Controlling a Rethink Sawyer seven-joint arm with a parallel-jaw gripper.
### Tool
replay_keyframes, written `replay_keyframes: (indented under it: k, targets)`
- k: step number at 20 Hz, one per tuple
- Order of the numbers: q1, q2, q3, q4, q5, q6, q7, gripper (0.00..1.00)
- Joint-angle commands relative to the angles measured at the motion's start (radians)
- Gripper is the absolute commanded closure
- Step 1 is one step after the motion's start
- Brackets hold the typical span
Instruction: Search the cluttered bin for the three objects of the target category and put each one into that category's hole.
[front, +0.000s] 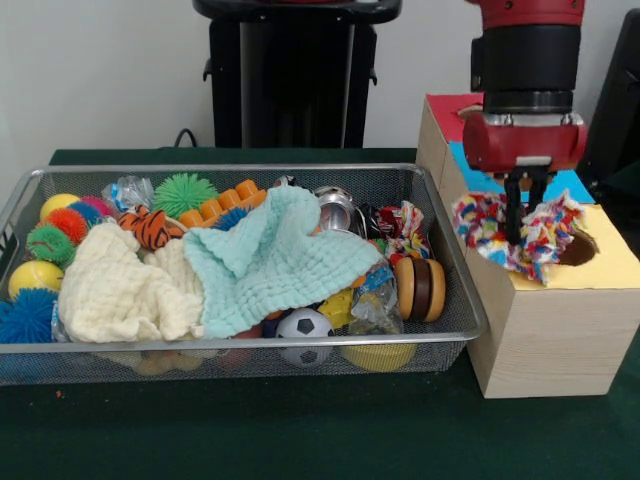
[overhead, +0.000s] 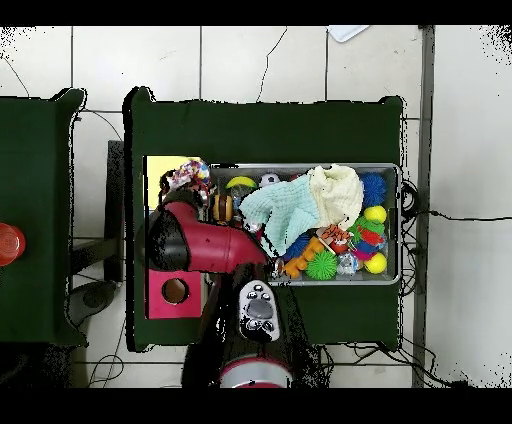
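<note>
The gripper (front: 520, 205) pinched a colourful rope toy (front: 515, 232) over the yellow box (front: 560, 310). The box's hole (front: 578, 248) lay just beside the toy, on the side away from the cluttered bin (front: 440, 345).

Two cloths, cream (front: 115, 290) and mint (front: 275, 255), blanket the middle of the cluttered bin (front: 455, 330). A multicoloured rope toy (front: 515, 235) crowds the yellow box's hole (front: 578, 250).
</note>
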Motion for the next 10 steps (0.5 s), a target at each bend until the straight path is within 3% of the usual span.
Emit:
replay_keyframes:
  k: [1, 4, 10]
  targets:
    - [-0.092, 0.082, 0.252, 0.026, -0.008, -0.094, 0.302, 1.0]
    - [0.007, 0.033, 0.129, -0.012, 0.1, 0.059, 0.255, 1.0]
    - [0.077, 0.111, 0.014, 0.034, 0.192, 0.235, 0.255, 1.0]
